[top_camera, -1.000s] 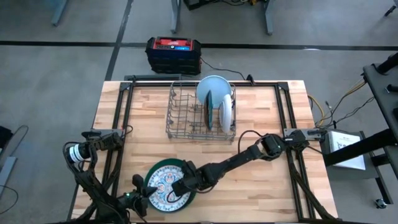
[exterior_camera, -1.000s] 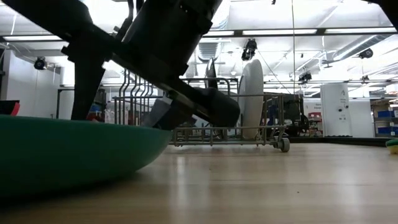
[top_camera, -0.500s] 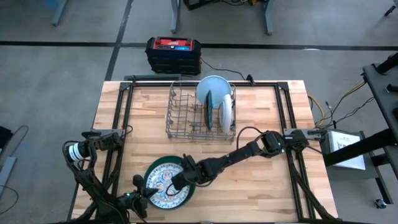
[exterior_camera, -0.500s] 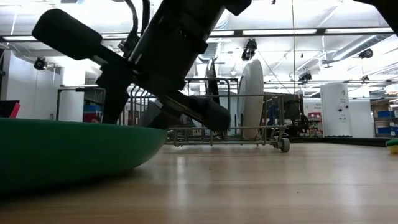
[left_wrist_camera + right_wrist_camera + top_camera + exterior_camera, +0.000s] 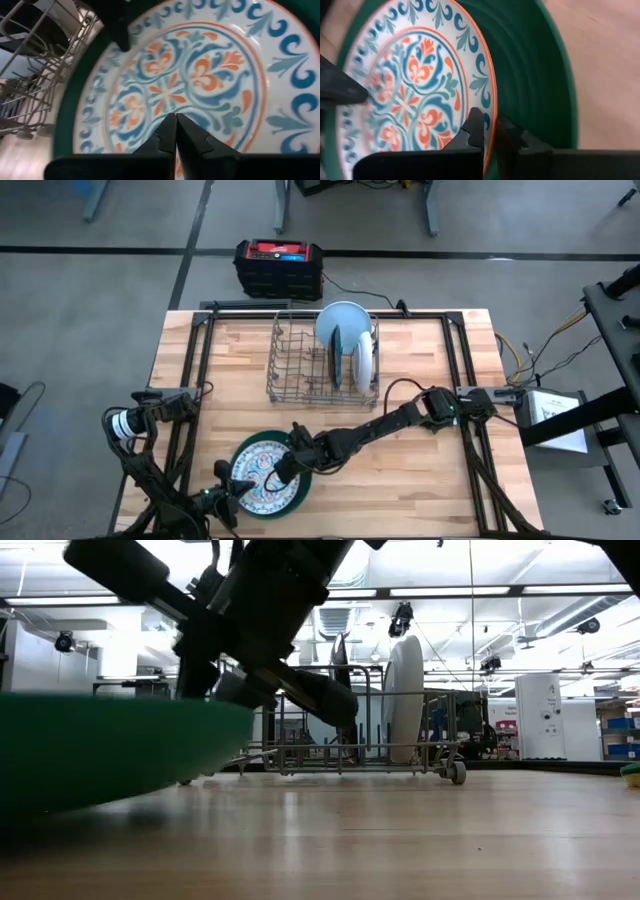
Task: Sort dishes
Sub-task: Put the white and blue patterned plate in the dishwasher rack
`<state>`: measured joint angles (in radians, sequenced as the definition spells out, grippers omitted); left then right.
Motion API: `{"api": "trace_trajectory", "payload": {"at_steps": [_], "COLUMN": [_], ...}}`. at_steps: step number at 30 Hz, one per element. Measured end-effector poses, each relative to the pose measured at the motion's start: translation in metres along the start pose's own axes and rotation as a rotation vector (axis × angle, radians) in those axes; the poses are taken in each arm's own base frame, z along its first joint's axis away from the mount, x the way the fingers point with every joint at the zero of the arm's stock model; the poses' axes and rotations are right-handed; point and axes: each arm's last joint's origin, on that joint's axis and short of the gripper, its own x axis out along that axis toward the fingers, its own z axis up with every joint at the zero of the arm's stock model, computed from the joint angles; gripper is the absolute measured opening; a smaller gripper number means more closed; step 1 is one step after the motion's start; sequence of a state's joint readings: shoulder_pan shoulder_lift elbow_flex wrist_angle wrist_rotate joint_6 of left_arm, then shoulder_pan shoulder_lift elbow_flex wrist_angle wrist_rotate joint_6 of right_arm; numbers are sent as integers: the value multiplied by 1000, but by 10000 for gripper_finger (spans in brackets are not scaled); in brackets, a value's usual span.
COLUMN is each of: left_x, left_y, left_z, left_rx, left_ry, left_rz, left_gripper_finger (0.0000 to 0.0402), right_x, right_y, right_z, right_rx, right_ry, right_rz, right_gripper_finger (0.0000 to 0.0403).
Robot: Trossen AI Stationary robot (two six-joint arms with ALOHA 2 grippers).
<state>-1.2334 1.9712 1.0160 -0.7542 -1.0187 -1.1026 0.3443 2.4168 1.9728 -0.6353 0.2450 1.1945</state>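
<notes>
Right gripper (image 5: 489, 131) pinched shut on patterned plate (image 5: 415, 85) rim inside green dish (image 5: 540, 80) — I'd lift slowly, level.

Both arms are dark, jointed tubes with thin black cables along them. The left arm's elbow carries a pale ring.

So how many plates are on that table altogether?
5 that I can make out: a patterned plate lying in a dark green plate at the near edge, and three upright in the wire rack: pale blue, teal, white. Others may be hidden.
</notes>
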Motion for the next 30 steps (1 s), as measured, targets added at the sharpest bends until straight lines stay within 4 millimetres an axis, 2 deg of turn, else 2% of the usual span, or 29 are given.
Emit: {"api": "trace_trajectory", "payload": {"at_steps": [7,11,14,17,23,26,30], "left_x": [-12,-18,-24,-27,-21,-17,-12], "left_y": [12,19,26,29,25,21,15], "left_z": [14,22,27,26,16,9,4], "left_rx": [-48,-58,-34,3,-1,-22,-74], "left_ry": [-12,-18,53,129,151,150,116], "left_rz": [-36,-57,-124,-176,-206,-206,-212], "left_gripper_finger": [0,0,0,0,0,0,0], "right_x": [-1,-2,-2,-2,-3,-2,-1], "right_y": [-2,-3,-3,-3,-3,-4,-5], "right_z": [-5,-6,-6,-6,-1,1,4], "right_rx": [-129,-124,-105,-51,11,20,29], "right_ry": [-58,-66,-64,-63,9,31,77], "right_rz": [-61,-77,-75,-72,-39,-30,-15], "right_gripper_finger": [3,3,3,2,2,21,64]}}
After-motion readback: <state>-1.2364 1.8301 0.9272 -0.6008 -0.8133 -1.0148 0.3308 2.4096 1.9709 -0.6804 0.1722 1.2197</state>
